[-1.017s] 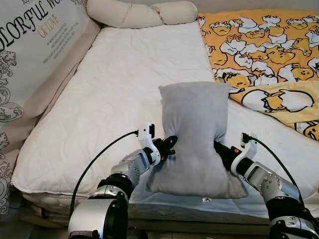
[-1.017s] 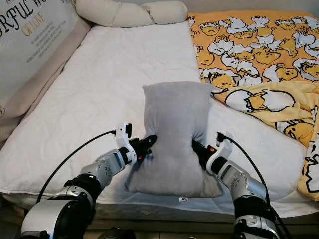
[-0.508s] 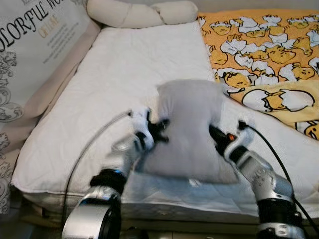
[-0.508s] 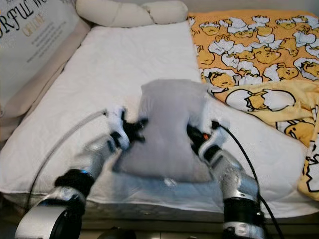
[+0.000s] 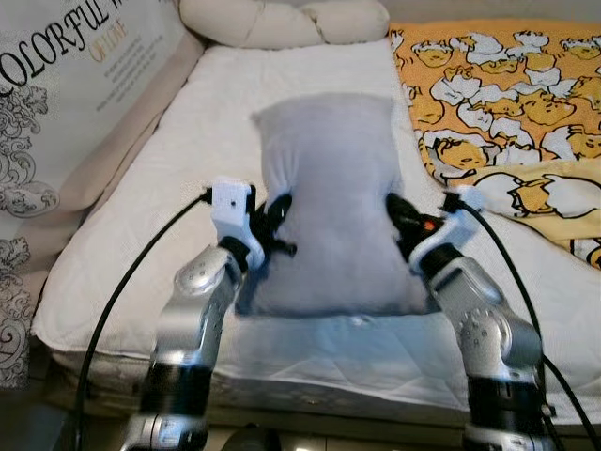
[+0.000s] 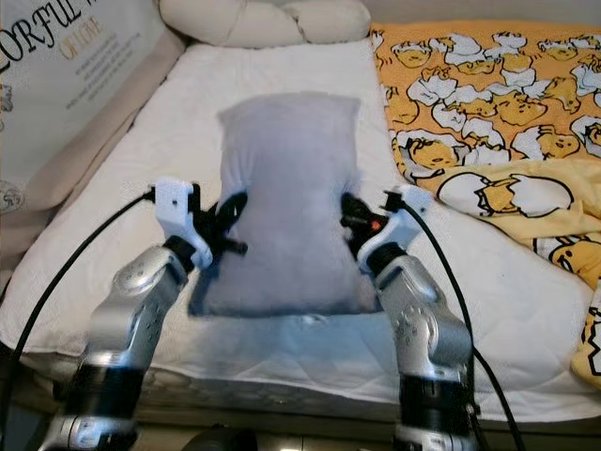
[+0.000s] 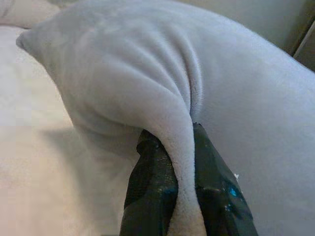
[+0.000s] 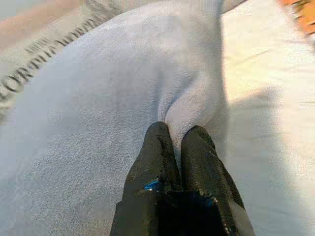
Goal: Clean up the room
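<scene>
A grey pillow (image 5: 329,202) hangs upright above the white mattress (image 5: 216,113), pinched on both sides. My left gripper (image 5: 274,218) is shut on a fold of its left edge, and the left wrist view shows the fabric squeezed between the black fingers (image 7: 152,182). My right gripper (image 5: 399,214) is shut on the pillow's right edge, with a ridge of cloth caught between its fingers (image 8: 157,157). The pillow's lower edge casts a shadow on the mattress near the front of the bed.
A cream bolster (image 5: 282,19) lies at the head of the bed. A yellow duck-print duvet (image 5: 507,103) covers the right side. A printed cushion panel (image 5: 66,94) lines the left wall. The mattress's front edge (image 5: 310,395) is close below my arms.
Both arms have lifted the pillow up and away from the bed's front edge toward the middle of the mattress. The camera view has shifted slightly.
</scene>
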Robot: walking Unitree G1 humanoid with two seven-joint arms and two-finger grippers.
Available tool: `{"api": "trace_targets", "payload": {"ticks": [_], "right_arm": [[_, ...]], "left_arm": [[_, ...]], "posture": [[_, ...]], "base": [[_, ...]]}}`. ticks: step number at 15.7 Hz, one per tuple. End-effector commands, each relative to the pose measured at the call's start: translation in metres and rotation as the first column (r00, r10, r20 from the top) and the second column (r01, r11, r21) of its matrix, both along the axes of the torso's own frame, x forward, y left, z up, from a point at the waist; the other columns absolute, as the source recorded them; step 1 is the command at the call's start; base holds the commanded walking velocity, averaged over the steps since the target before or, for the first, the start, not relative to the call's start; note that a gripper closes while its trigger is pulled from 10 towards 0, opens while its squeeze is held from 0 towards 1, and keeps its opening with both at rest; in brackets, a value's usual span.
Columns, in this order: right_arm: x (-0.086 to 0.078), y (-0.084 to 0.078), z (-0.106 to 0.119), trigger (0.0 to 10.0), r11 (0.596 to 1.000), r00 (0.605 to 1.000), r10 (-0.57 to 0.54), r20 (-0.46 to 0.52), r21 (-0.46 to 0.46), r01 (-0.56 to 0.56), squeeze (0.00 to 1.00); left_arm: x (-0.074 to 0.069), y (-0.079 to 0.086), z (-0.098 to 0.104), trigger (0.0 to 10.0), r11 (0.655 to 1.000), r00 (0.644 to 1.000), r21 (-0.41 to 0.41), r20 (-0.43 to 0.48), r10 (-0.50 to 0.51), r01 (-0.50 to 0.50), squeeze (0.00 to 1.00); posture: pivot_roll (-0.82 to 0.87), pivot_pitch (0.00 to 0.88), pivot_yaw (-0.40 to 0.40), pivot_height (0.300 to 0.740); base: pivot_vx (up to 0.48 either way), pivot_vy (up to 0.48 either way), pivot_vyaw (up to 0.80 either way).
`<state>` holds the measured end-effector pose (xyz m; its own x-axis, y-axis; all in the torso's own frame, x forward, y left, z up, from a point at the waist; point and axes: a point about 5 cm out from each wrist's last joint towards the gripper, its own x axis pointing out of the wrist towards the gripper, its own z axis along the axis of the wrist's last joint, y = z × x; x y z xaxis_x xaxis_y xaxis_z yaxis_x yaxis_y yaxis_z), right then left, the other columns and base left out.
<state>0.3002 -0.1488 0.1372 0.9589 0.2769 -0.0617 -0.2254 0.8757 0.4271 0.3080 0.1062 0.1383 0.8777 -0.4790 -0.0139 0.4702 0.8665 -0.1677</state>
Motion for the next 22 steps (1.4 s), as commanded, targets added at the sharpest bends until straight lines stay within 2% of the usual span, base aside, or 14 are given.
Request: {"api": "trace_targets", "payload": {"ticks": [1, 3, 5, 8, 11, 14, 17, 22], "right_arm": [[-0.002, 0.003, 0.006, 10.0, 0.999, 1.0, 0.004, 0.03, -0.045, -0.003, 0.0], [-0.009, 0.007, -0.001, 10.0, 0.986, 1.0, 0.018, 0.005, -0.163, -0.017, 0.0], [-0.011, 0.007, -0.003, 10.0, 0.981, 0.999, -0.042, 0.014, -0.191, 0.044, 0.0], [-0.013, 0.007, 0.0, 10.0, 0.989, 0.997, -0.073, 0.018, -0.124, 0.075, 0.0], [-0.013, 0.007, -0.005, 10.0, 0.981, 0.994, -0.104, 0.014, -0.162, 0.105, 0.0], [-0.014, 0.014, -0.005, 10.0, 0.99, 0.997, -0.078, 0.0, -0.12, 0.077, 0.0], [-0.014, 0.015, -0.008, 10.0, 0.989, 0.997, -0.077, -0.023, -0.125, 0.074, 0.0], [-0.011, 0.021, -0.003, 10.0, 0.985, 0.999, -0.032, 0.017, -0.166, 0.034, 0.0]], "left_arm": [[-0.002, -0.002, 0.011, 10.0, 1.0, 0.999, 0.027, 0.05, -0.002, 0.0, 0.0], [-0.008, 0.002, 0.007, 10.0, 0.995, 0.999, 0.089, 0.007, 0.04, -0.041, 0.0], [-0.012, 0.005, 0.01, 10.0, 0.991, 0.998, 0.119, 0.035, 0.059, -0.063, 0.0], [-0.014, 0.005, 0.015, 10.0, 0.984, 0.995, 0.159, 0.062, 0.075, -0.084, 0.0], [-0.017, 0.003, 0.016, 10.0, 0.983, 0.995, 0.153, 0.046, 0.093, -0.099, 0.0], [-0.02, 0.003, 0.015, 10.0, 0.981, 0.995, 0.17, 0.04, 0.091, -0.096, 0.0], [-0.019, 0.004, 0.016, 10.0, 0.976, 0.994, 0.187, 0.035, 0.108, -0.113, 0.0], [-0.023, 0.012, 0.013, 10.0, 0.971, 0.99, 0.191, 0.027, 0.142, -0.144, 0.0]], "posture": [[0.01, 0.0, 0.064, 0.74], [0.0, 0.0, 0.069, 0.74], [0.01, 0.0, 0.065, 0.74], [0.01, 0.0, 0.069, 0.74], [0.02, 0.0, 0.072, 0.74], [0.03, 0.0, 0.07, 0.74], [0.04, 0.0, 0.065, 0.74], [0.05, 0.0, 0.048, 0.74]], "base": [[0.0, 0.0, 0.0], [0.0, 0.0, 0.0], [0.0, 0.0, 0.0], [0.0, 0.105, 0.0], [0.0, 0.324, 0.0], [0.0, 0.356, 0.0], [0.0, 0.361, 0.0], [0.0, 0.362, 0.0]]}}
